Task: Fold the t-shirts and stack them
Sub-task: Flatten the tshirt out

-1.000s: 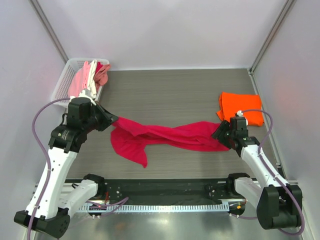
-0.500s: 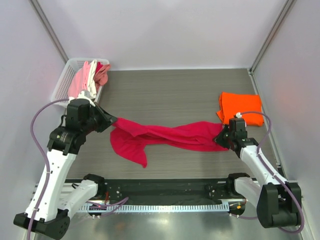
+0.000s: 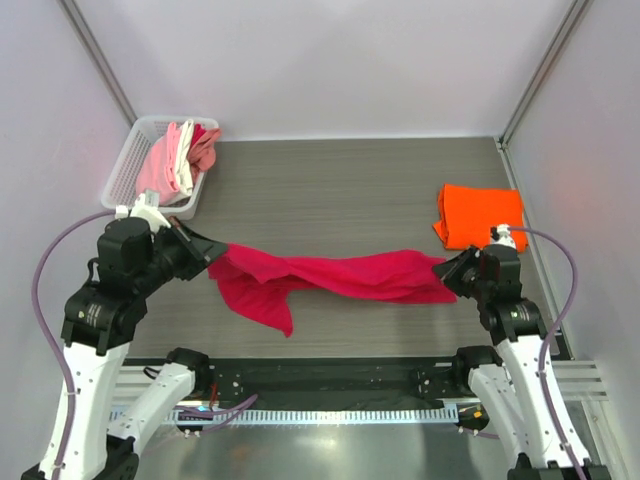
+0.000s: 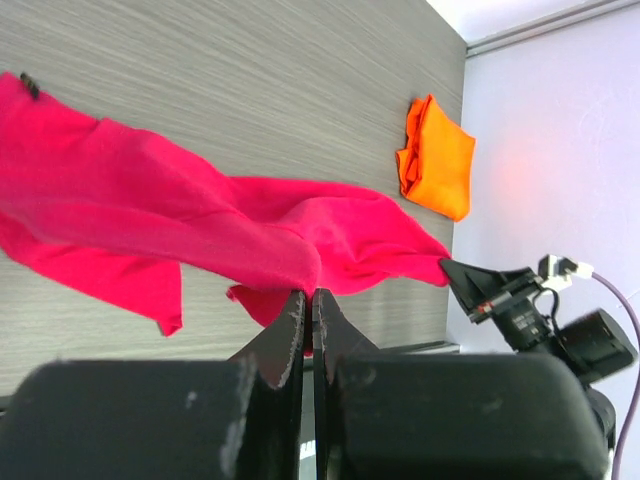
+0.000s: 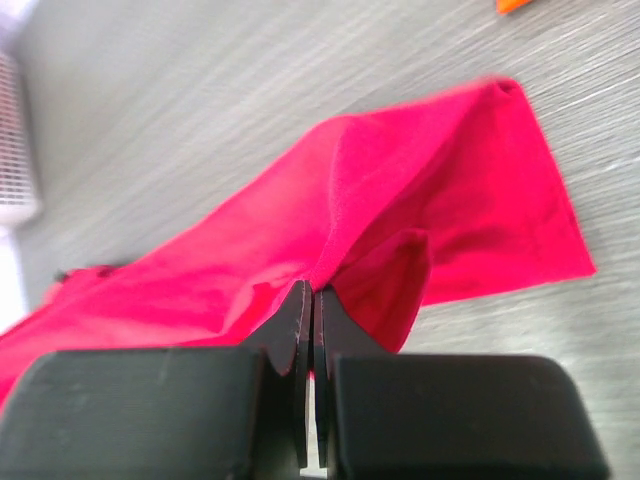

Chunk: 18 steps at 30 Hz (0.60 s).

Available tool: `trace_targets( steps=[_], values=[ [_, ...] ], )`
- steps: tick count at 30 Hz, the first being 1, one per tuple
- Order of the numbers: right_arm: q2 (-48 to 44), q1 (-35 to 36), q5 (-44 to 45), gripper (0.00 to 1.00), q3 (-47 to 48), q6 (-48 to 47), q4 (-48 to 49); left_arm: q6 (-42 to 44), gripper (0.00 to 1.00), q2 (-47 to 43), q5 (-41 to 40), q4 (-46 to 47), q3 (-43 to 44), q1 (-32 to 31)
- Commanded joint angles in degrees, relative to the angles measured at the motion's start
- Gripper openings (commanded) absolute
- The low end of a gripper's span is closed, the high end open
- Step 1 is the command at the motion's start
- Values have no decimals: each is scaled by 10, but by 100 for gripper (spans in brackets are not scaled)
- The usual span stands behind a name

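Observation:
The crimson t-shirt (image 3: 320,275) hangs stretched between both arms above the middle of the table. My left gripper (image 3: 212,249) is shut on its left end, my right gripper (image 3: 445,268) shut on its right end. A loose flap of it (image 3: 262,305) sags toward the near edge. The left wrist view has the shirt (image 4: 200,225) running from my left gripper (image 4: 306,296) across to the right arm. In the right wrist view the cloth (image 5: 400,210) bunches at my right gripper (image 5: 306,290). The folded orange t-shirt (image 3: 480,216) lies at the right, also in the left wrist view (image 4: 438,160).
A white basket (image 3: 130,165) at the back left holds pink and white shirts (image 3: 180,155). Grey walls close in the table on both sides and at the back. A black rail (image 3: 330,375) runs along the near edge.
My right gripper has shut on the shirt's right end. Both arms have lifted the shirt taut between them.

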Motion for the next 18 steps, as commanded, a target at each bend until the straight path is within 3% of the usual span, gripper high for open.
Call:
trace_targets(
  steps=[1, 4, 9, 12, 18],
  values=[
    [-48, -2, -19, 1, 28, 34, -76, -2, 0, -15, 2, -23, 31, 3],
    [-97, -3, -44, 1, 18, 65, -113, -6, 0, -20, -14, -34, 42, 3],
    [-145, -2, -11, 7, -7, 89, -150, -5, 0, -27, -44, -33, 17, 3],
    [-119, -2, 4, 7, -26, 90, -112, -6, 0, -32, -59, -14, -23, 4],
    [37, -2, -2, 6, -64, 83, 21, 11, 0, 11, -129, 20, -66, 4]
  ],
)
